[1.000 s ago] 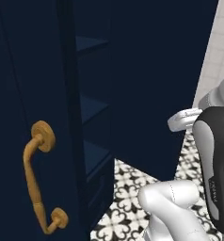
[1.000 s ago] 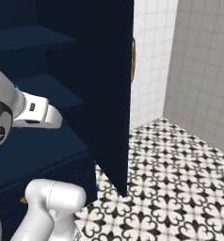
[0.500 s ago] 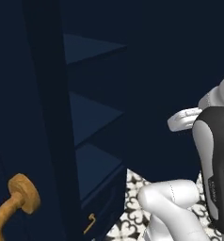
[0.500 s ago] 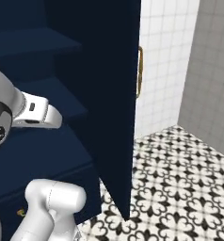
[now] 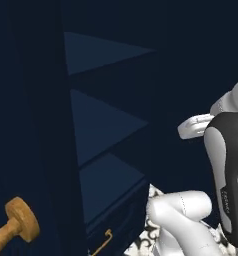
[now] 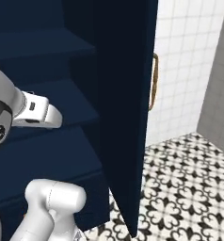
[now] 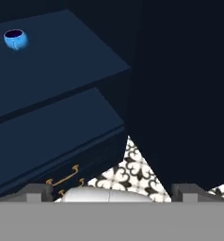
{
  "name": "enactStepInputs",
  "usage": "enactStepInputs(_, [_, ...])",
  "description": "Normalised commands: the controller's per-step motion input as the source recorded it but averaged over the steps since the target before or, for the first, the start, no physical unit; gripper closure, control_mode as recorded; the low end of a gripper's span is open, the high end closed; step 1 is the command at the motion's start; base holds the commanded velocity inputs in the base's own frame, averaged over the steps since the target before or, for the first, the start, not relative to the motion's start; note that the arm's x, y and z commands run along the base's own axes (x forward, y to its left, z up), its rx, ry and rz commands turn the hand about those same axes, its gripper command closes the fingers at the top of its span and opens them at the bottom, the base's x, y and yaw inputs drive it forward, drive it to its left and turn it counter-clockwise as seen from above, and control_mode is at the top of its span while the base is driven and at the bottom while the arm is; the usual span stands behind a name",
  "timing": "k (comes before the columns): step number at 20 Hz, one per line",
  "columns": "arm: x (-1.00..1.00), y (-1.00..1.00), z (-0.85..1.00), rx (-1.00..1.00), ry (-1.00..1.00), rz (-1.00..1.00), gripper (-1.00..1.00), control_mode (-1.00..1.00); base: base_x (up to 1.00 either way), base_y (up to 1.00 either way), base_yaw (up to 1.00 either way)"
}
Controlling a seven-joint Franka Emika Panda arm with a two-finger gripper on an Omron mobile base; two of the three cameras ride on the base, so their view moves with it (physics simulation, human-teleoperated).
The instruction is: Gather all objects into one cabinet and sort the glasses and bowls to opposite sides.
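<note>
The fingers (image 7: 38, 192) stand spread as wide as they go, one tip at each lower corner of the hand view, with nothing between them. The gripper (image 7: 111, 193) is empty and free, probably because the robot is facing this cupboard (image 6: 48, 155) to look for things to fetch rather than to grasp anything yet.

The blue bowl (image 7: 15, 39) sits alone on an upper shelf (image 7: 57, 61), far off toward the back left in the hand view, well apart from the gripper. It rests upright with its dark inside showing. Since it lies on a tall set of shelves and not in the wall cabinet, I'd judge it has yet to be gathered.

The door (image 6: 128, 108) stands swung wide, edge-on to the right base view, which is why the shelves lie bare to the arm. Its brass handle (image 6: 154, 82) shows only as a thin strip past the door's edge there. In the left base view another brass handle (image 5: 13, 227) is cut off at the lower corner.

The dark navy makes shelf edges hard to separate. A small pull (image 7: 64, 178) shows on a drawer below the shelves. Patterned floor (image 6: 189, 188) lies beyond.
</note>
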Motion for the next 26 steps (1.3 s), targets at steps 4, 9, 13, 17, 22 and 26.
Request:
enactStepInputs(4, [0.0,0.0,0.0,0.0,0.0,0.0,-1.0,1.0,0.06,0.04,0.74])
enactStepInputs(9, [0.0,0.0,0.0,0.0,0.0,0.0,-1.0,1.0,0.39,-0.18,0.75])
enactStepInputs(13, [0.0,0.0,0.0,0.0,0.0,0.0,-1.0,1.0,0.39,-0.39,0.59])
enactStepInputs(17, [0.0,0.0,0.0,0.0,0.0,0.0,-1.0,1.0,0.0,-0.16,0.11])
enactStepInputs(22, [0.0,0.0,0.0,0.0,0.0,0.0,-1.0,1.0,0.31,-0.35,0.25])
enactStepInputs(26, [0.0,0.0,0.0,0.0,0.0,0.0,-1.0,1.0,0.06,-0.11,0.09])
